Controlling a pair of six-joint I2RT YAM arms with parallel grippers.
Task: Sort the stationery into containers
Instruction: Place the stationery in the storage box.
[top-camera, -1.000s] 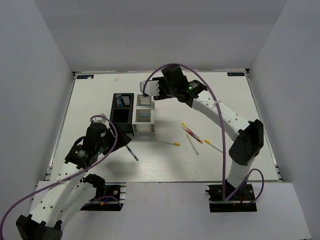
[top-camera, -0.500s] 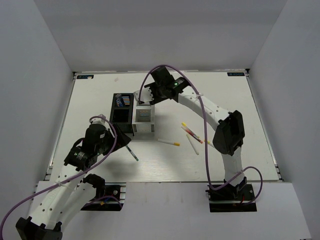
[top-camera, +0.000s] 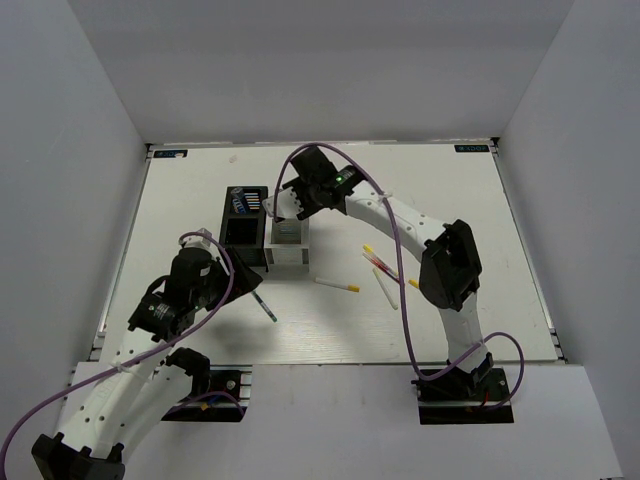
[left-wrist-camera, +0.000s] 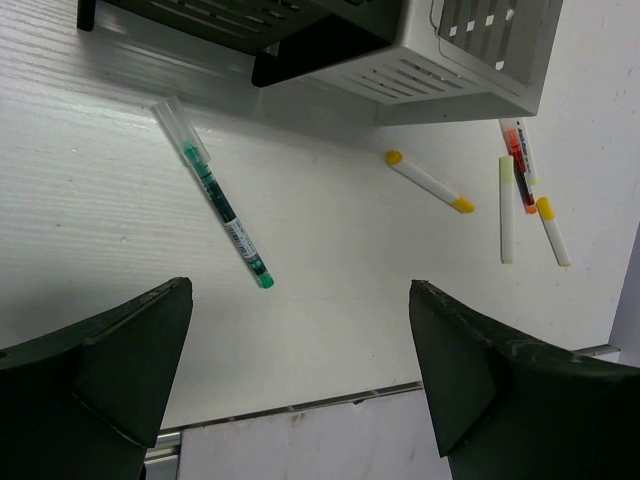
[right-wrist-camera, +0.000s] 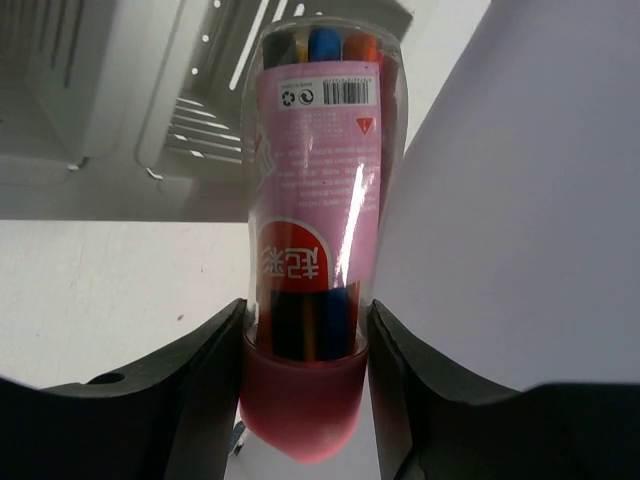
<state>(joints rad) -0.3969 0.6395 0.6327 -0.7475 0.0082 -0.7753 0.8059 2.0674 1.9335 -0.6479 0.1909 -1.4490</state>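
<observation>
From above, the right tool (top-camera: 287, 203) is over the far end of the white box (top-camera: 288, 247). From the left wrist, the left tool (left-wrist-camera: 300, 370) is wide open, and the green pen (left-wrist-camera: 222, 210) lies on the counter (left-wrist-camera: 330, 300) near the white box. From the right wrist, the right tool squeezes a pink tube of pens (right-wrist-camera: 315, 200).

- Clear round plastic tube with pink label and pink cap (right-wrist-camera: 315, 200): glossy transparent wall, bright reflections; smooth printed label.
- White slotted plastic organiser box (left-wrist-camera: 470, 60): matt, smooth.
- White table top (left-wrist-camera: 330, 300): matt, fine linear grain.
- Thin green pen with clear barrel (left-wrist-camera: 222, 205): transparent plastic, slight gloss.
- Black fingers (left-wrist-camera: 130, 350) of the left gripper (left-wrist-camera: 300, 290): matt plastic.
</observation>
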